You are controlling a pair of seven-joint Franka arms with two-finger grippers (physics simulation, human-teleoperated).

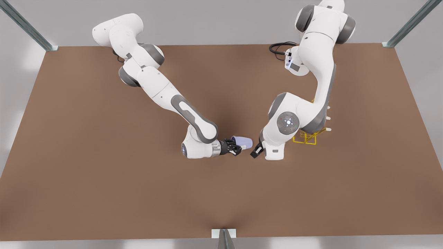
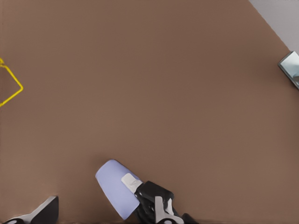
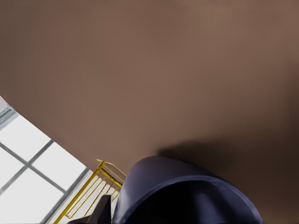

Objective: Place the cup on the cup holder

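The pale lavender cup [image 1: 243, 141] lies on its side just above the table, its rim toward my right gripper [image 1: 238, 147], which is shut on it. The right wrist view looks into the cup's dark mouth [image 3: 187, 196]. From the left wrist view, the cup [image 2: 114, 189] shows with a white finger pad [image 2: 128, 180] pressed on it. My left gripper [image 1: 258, 150] hangs open a short way to the front view's right of the cup, apart from it. The yellow wire cup holder [image 1: 309, 138] stands behind the left arm, partly hidden, and its wires show from both wrists [image 2: 11, 88] [image 3: 100, 184].
The brown table [image 1: 104, 173] spreads wide on all sides. A black cable [image 1: 278, 46] coils at the back by the left arm's base. Metal frame posts stand at the back corners [image 1: 389, 43], and a bracket [image 1: 224, 234] sits at the front edge.
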